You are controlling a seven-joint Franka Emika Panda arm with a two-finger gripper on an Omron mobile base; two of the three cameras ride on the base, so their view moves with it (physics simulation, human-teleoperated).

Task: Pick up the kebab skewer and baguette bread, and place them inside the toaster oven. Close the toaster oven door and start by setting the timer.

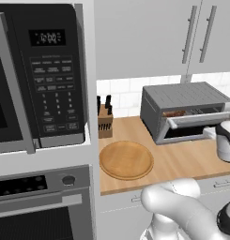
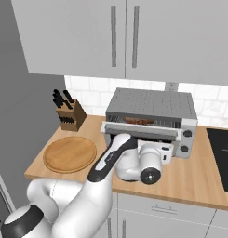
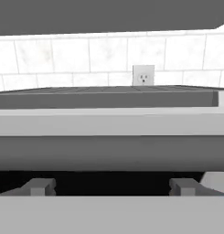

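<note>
Two dark fingertips [image 3: 39,186] of the tool [image 3: 111,187] stood wide apart, holding nothing, right at the front of the oven [image 2: 150,111]. The oven sat on the wooden table [image 2: 190,179] against a white tiled wall, its door [image 1: 194,122] partly raised, not quite shut. Reddish-brown food, likely the skewer [image 2: 139,121], showed through the gap above the door; the bread could not be made out. A round wooden board [image 1: 126,159] lay to the oven's left, near a knife block [image 1: 104,119].
</note>
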